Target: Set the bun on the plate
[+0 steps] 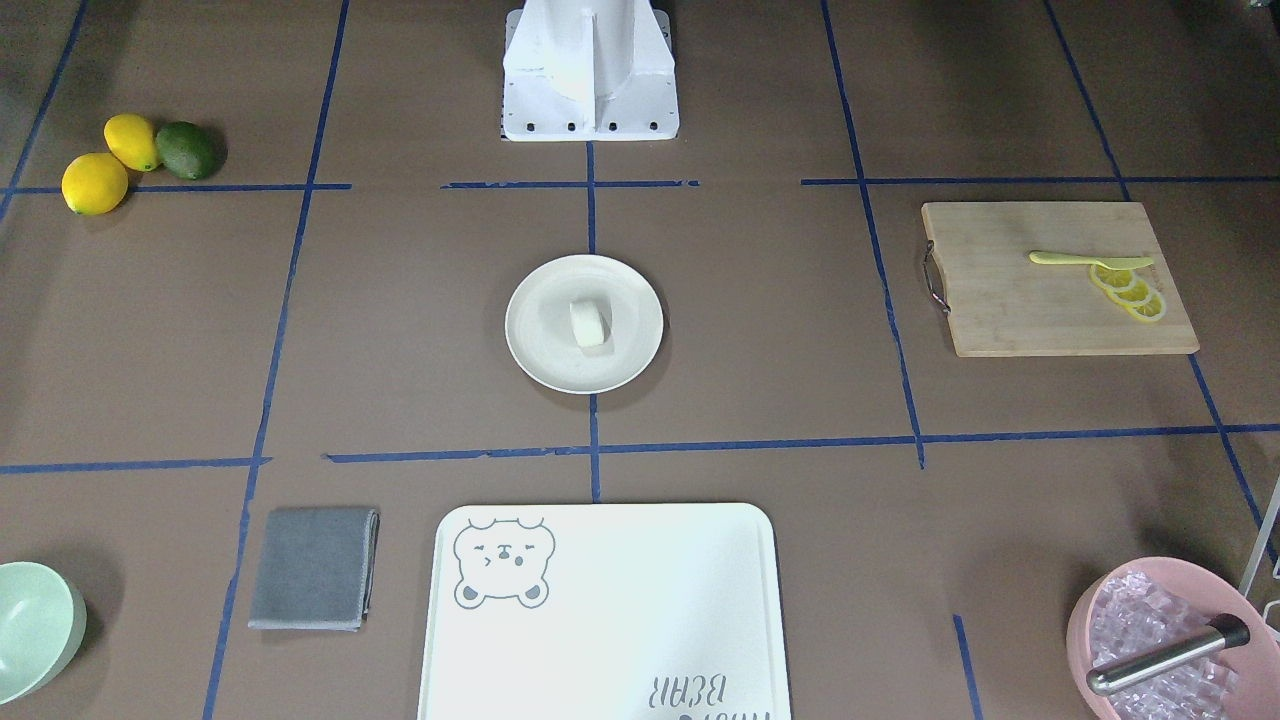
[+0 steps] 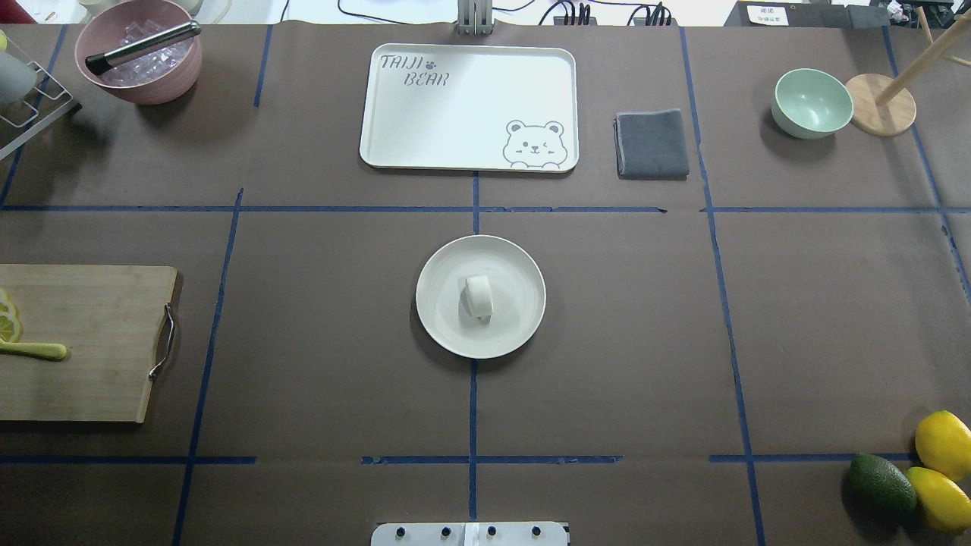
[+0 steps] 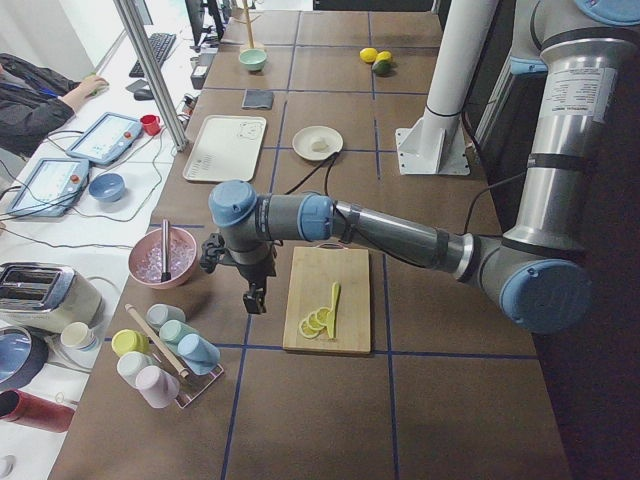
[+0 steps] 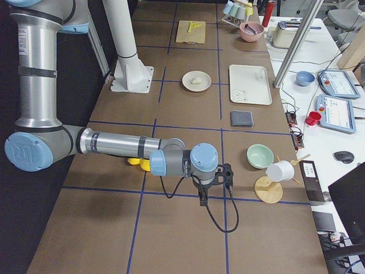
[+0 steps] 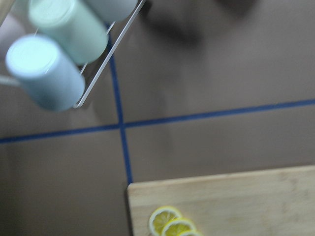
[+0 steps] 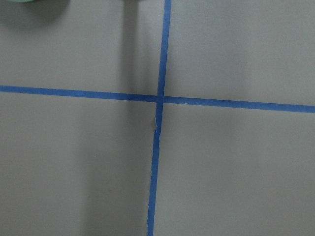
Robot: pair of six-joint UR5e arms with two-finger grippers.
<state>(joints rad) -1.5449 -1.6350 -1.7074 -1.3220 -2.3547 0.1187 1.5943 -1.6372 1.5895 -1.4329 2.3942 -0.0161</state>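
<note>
The off-white bun [image 1: 590, 323] [image 2: 479, 296] lies on its side in the middle of the round cream plate [image 1: 545, 355] [image 2: 444, 322] at the table's centre. Nothing touches either. No arm shows in the overhead or front views. My left gripper [image 3: 254, 300] hangs far from the plate, over the table between the pink bowl and the cutting board. My right gripper [image 4: 202, 201] hangs over bare table near the green bowl, also far from the plate [image 4: 189, 85]. Both show only in the side views, and both are open.
A bamboo cutting board [image 1: 1010, 310] holds lemon slices [image 1: 1128, 290] and a yellow knife. The bear-print tray [image 2: 455, 114], grey cloth [image 2: 651, 144], mint-green bowl [image 2: 812, 102], pink ice bowl [image 2: 140, 64], lemons with an avocado [image 2: 880, 484] and a rack of cups [image 5: 54, 59] stand around the edges.
</note>
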